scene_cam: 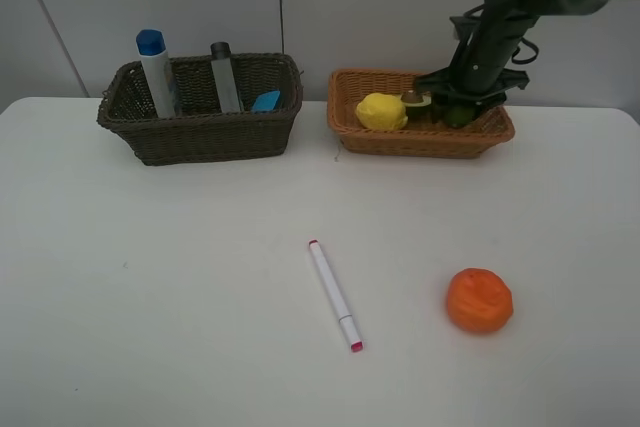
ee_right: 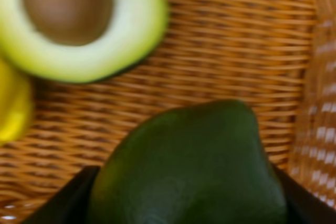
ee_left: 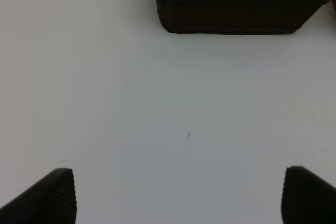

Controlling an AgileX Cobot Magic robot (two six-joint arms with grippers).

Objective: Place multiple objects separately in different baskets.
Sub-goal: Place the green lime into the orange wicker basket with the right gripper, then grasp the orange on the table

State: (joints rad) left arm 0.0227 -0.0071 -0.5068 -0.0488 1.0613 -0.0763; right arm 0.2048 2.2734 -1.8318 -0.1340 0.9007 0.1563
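Well, right tool [ee_right: 189, 208] flanks lime [ee_right: 194, 161] in orange-tan basket [scene_cam: 420, 141], grip unclear; left tool [ee_left: 178, 198] apart.

Behind-left of the marker [scene_cam: 333, 294]: deep basket [scene_cam: 200, 135] with taller bottle [scene_cam: 156, 72], shorter bottle [scene_cam: 225, 79], eraser [scene_cam: 266, 101]. Behind-right: shallow basket [scene_cam: 420, 140] with lemon [scene_cam: 380, 111], halved avocado [ee_right: 79, 19], lime [ee_right: 194, 166]. Right of the marker: orange [scene_cam: 479, 299], on the worktop [scene_cam: 180, 277].

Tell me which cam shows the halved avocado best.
Right wrist: halved avocado is close up, cut face and pit clear. Exterior high shows it small, beside the lemon. Left wrist misses it.
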